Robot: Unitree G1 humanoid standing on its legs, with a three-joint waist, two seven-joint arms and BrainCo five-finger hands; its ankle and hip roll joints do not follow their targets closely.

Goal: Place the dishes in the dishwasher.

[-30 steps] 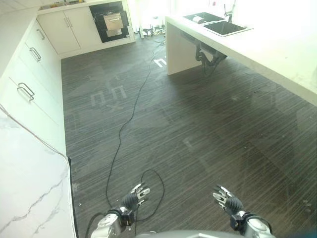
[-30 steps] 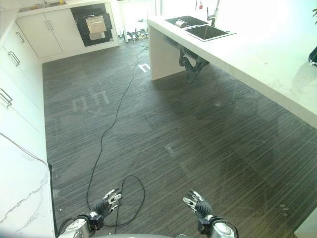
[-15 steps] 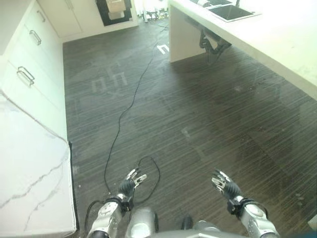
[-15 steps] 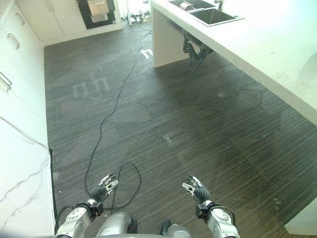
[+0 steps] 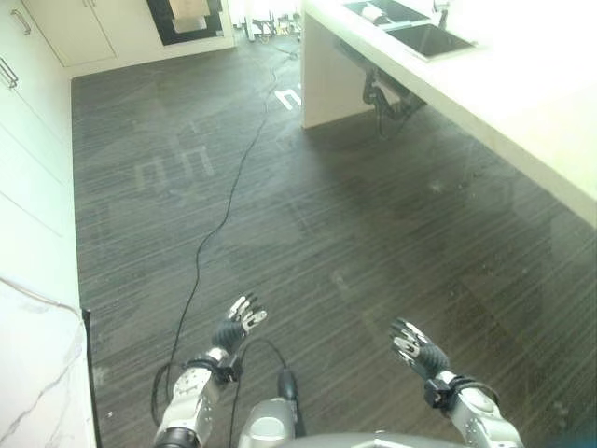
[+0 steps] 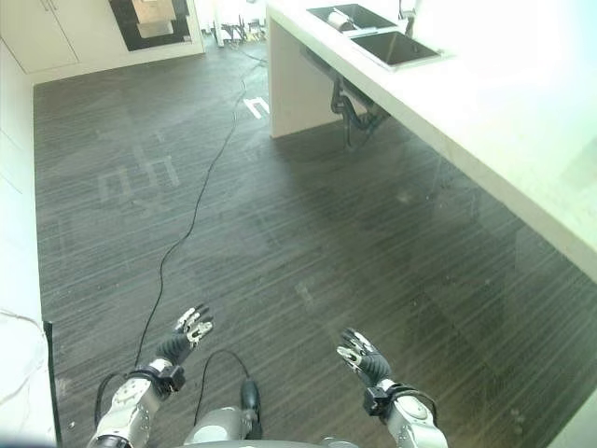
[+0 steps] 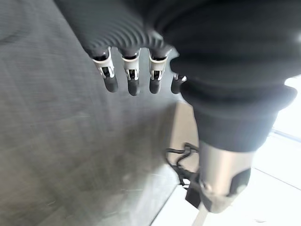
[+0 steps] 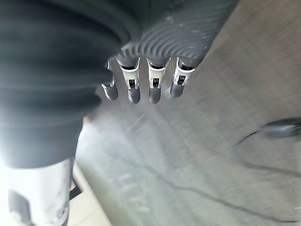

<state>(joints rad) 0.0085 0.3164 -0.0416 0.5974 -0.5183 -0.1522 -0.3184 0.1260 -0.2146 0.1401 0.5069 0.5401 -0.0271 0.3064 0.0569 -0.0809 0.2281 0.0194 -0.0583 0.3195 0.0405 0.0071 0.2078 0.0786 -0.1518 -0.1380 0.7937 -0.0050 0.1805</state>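
Dark striped plank floor (image 5: pixel 373 215) spreads ahead; white counter (image 5: pixel 522 103) with 2 sink basins (image 5: pixel 410 26) at 1 o'clock, dishwasher (image 5: pixel 189 14) at 11. Left hand (image 5: pixel 235 325) and right hand (image 5: pixel 415 347) hover empty, fingers relaxed apart.

I saw a dark, fine-striped floor (image 5: pixel 373 224) across the kitchen, with pale angular markings (image 5: pixel 173 170) on it near the far cabinets and a smaller white one (image 5: pixel 289 97) by the counter's end. A thin black cable (image 5: pixel 244 159) lay on the floor, running from the far wall toward me. At the right stood a white tabletop (image 5: pixel 504 103) with a double sink (image 5: pixel 410 26) set into it; something pale lay in the far basin.
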